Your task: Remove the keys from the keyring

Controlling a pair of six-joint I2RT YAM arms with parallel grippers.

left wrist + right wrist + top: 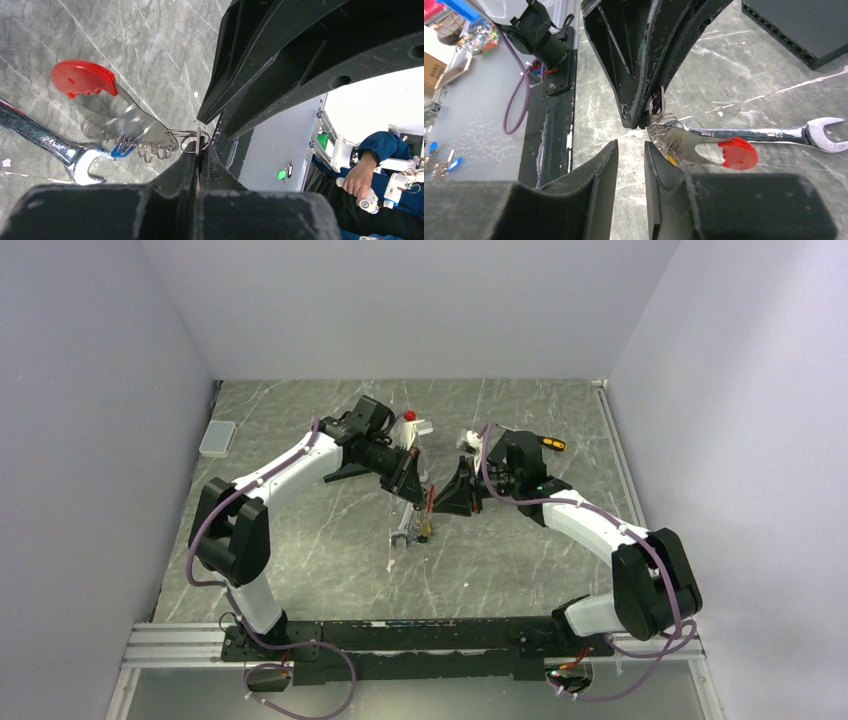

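Observation:
The keyring (135, 122) is a grey curved metal holder with a red end (82, 79), small wire loops along its edge and a thin metal ring (192, 140). My left gripper (199, 145) is shut on that thin ring and holds the keyring well above the table. One blue-headed key (120, 148) hangs from the loops; the other keys are hard to make out. In the right wrist view the keyring (679, 142) hangs under the left fingers (639, 75). My right gripper (630, 152) is open and empty, its right finger beside the keyring. In the top view both grippers meet (430, 498).
A long silver wrench (45, 142) lies on the table under the keyring, also in the right wrist view (774, 132). A black box (804, 30) lies further out. A white and red item (412, 422), an orange-black tool (552, 444) and a grey pad (217, 438) lie farther back.

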